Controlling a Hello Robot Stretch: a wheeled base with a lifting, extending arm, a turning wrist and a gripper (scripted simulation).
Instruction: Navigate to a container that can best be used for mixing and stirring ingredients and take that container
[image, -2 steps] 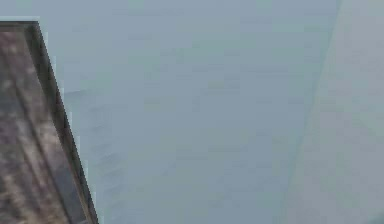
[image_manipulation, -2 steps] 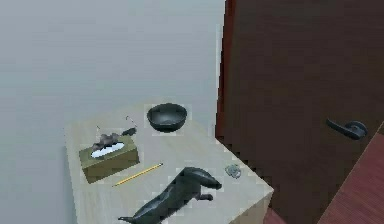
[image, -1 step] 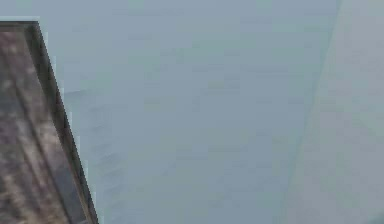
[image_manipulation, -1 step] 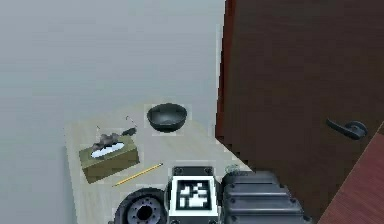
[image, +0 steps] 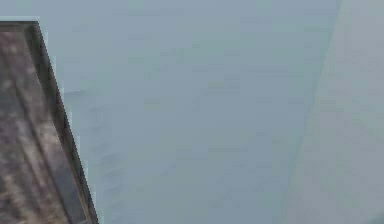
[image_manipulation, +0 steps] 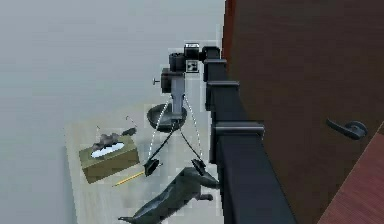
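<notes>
In the arm side view the dark arm (image_manipulation: 235, 140) rises from the bottom edge, with two white marked squares (image_manipulation: 190, 58) at its far end. Below them hangs the gripper (image_manipulation: 176, 165), its body light grey and its two thin fingers (image_manipulation: 153, 165) spread over a pale tabletop (image_manipulation: 85, 135). A dark, round, shallow thing (image_manipulation: 160, 118), perhaps a bowl, sits on that tabletop just left of the gripper's body. I cannot tell whether the gripper holds anything.
On the tabletop lie an olive box (image_manipulation: 105, 160) with a pale top, a yellow pencil (image_manipulation: 128, 180) and a dark, long animal-like figure (image_manipulation: 170, 200). A brown door (image_manipulation: 300, 90) with a dark lever handle (image_manipulation: 350, 128) stands at the right. The forward view has a dark wooden surface (image: 30, 140) at its left before a blue-grey wall (image: 200, 100).
</notes>
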